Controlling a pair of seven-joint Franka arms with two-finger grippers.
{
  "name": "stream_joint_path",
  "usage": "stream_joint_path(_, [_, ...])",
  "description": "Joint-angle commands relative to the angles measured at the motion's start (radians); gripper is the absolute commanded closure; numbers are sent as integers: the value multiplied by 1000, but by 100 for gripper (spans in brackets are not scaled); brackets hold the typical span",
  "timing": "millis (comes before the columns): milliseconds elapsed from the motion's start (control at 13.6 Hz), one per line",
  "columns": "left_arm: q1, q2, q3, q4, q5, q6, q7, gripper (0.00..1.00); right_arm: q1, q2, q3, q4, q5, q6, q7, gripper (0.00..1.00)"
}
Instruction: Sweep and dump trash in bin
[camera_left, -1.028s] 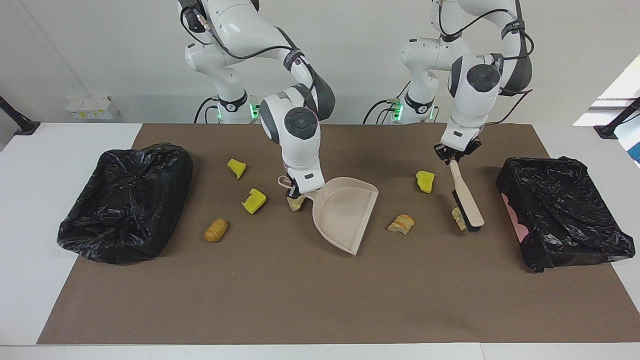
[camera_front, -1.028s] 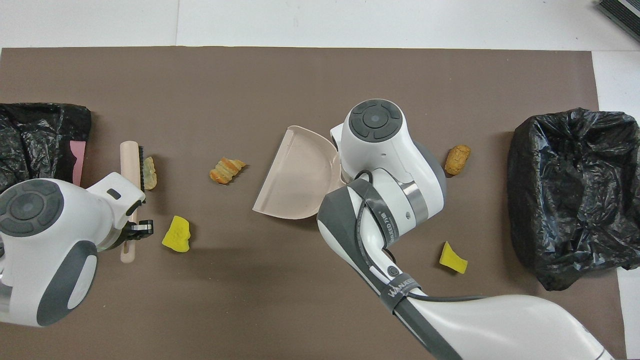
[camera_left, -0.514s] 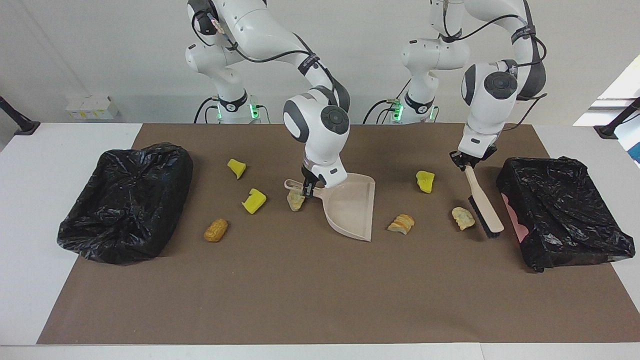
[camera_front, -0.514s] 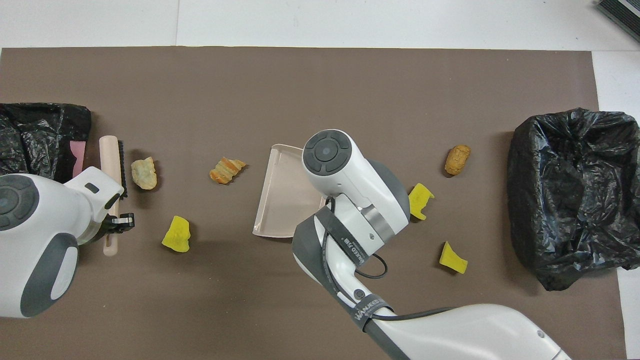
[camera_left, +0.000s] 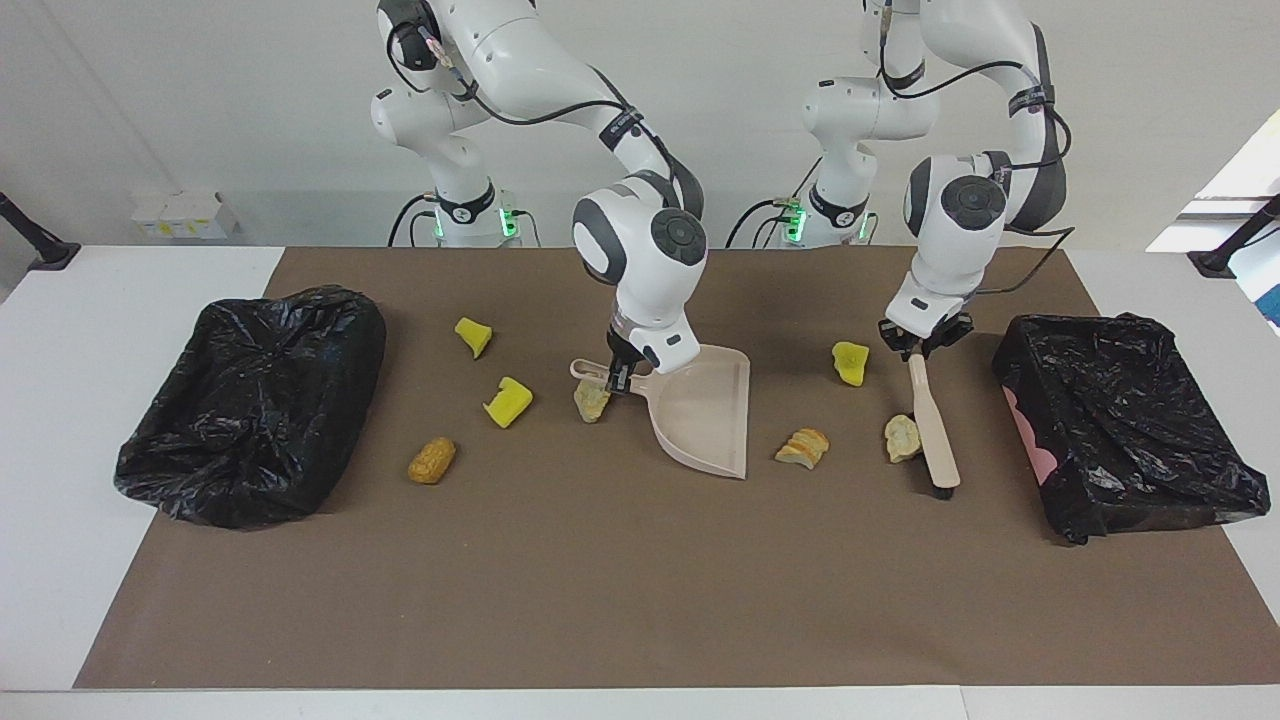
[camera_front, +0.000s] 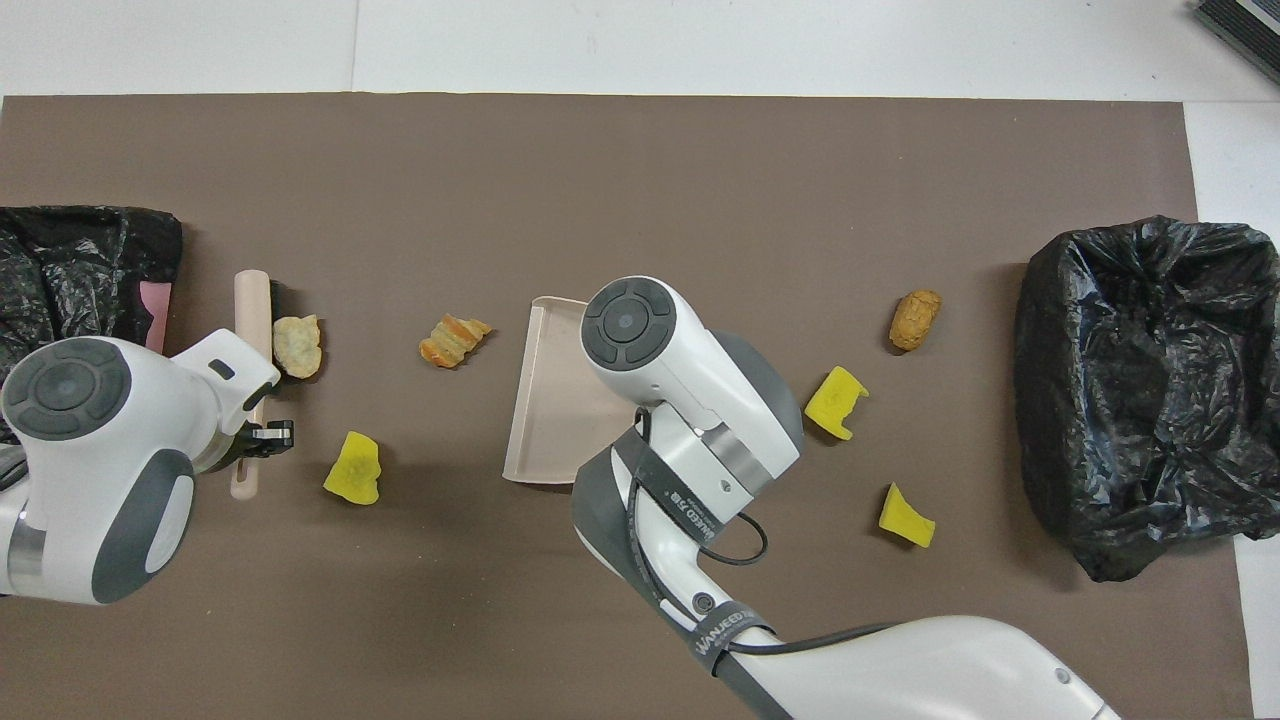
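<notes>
On the brown mat (camera_left: 600, 600) covering the white worktop (camera_left: 120, 300), the right gripper (camera_left: 617, 377), reaching to mid-mat, is clenched on the handle of a beige dustpan (camera_left: 705, 415) whose open mouth faces the left arm's end. The left gripper (camera_left: 920, 345) is clenched on the handle of a beige hand brush (camera_left: 933, 425), whose bristled head rests on the mat against a pale beige chunk (camera_left: 901, 438). An orange-brown bread-like piece (camera_left: 802, 448) lies between that chunk and the dustpan's mouth, and a yellow sponge wedge (camera_left: 851, 362) lies nearer to the robots than both. A second pale chunk (camera_left: 591, 400) sits just beside the dustpan's handle, under the right gripper. Toward the right arm's end lie two more yellow wedges (camera_left: 508, 401) (camera_left: 473, 336) and a browner bread-like lump (camera_left: 432, 460), the one lying farthest from the robots of these three. A bin lined with a black bag (camera_left: 1125, 420) stands at the left arm's end of the worktop, just beside the brush; a second black-bagged bin (camera_left: 255, 400) stands at the right arm's end. None of the seven trash pieces lies in the dustpan.
</notes>
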Motion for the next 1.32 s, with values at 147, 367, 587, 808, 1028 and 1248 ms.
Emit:
stream_joint_path(147, [-115, 3, 5, -6, -115, 1, 100, 100, 5, 3, 5, -20, -16, 5, 22, 100])
stream_joint_path(367, [-210, -6, 5, -7, -229, -26, 99, 100, 5, 0, 7, -28, -44, 20, 23, 100])
stream_joint_path(587, [-290, -14, 3, -6, -351, -45, 105, 100, 31, 4, 7, -66, -85, 86, 23, 100])
stream_joint_path(808, [-364, -23, 2, 8, -384, -87, 104, 100, 26, 6, 7, -71, -90, 103, 23, 100])
stream_joint_path(1028, [-367, -26, 3, 72, -459, -164, 94, 100, 23, 3, 7, -71, -90, 93, 19, 100])
stream_joint_path(1248, [-344, -87, 22, 124, -462, -288, 91, 100, 16, -9, 4, -68, -92, 54, 11, 100])
